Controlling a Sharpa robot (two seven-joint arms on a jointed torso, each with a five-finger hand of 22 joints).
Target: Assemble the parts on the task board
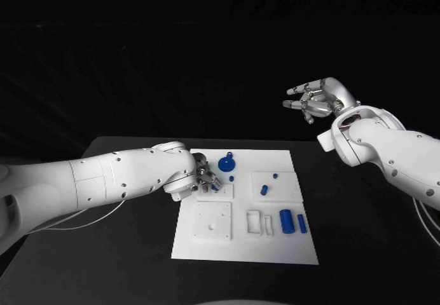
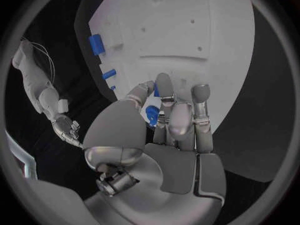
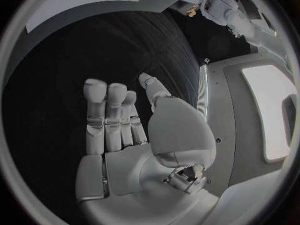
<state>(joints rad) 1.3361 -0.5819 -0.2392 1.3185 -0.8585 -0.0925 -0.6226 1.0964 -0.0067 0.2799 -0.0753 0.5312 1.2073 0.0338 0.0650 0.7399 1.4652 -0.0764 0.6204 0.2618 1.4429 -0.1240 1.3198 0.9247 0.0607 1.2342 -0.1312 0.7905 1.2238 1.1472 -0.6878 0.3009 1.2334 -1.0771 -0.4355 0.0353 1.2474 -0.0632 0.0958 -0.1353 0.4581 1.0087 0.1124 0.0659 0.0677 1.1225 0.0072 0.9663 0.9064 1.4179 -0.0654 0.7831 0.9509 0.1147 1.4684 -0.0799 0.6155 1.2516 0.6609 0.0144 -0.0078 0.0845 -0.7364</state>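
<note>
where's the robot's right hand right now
In the head view the right hand is raised at the upper right, off beyond the far right corner of the task board, holding nothing, well apart from the left hand working at the board's left side.

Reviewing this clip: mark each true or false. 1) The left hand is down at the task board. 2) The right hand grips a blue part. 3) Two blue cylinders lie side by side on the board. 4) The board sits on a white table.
1) True: the left hand is low over the board, its fingers at a small blue part.
2) False: the right hand is raised away from the board, holding nothing, fingers apart.
3) True: the two cylinders lie next to each other on the board.
4) False: the table is black.
</note>
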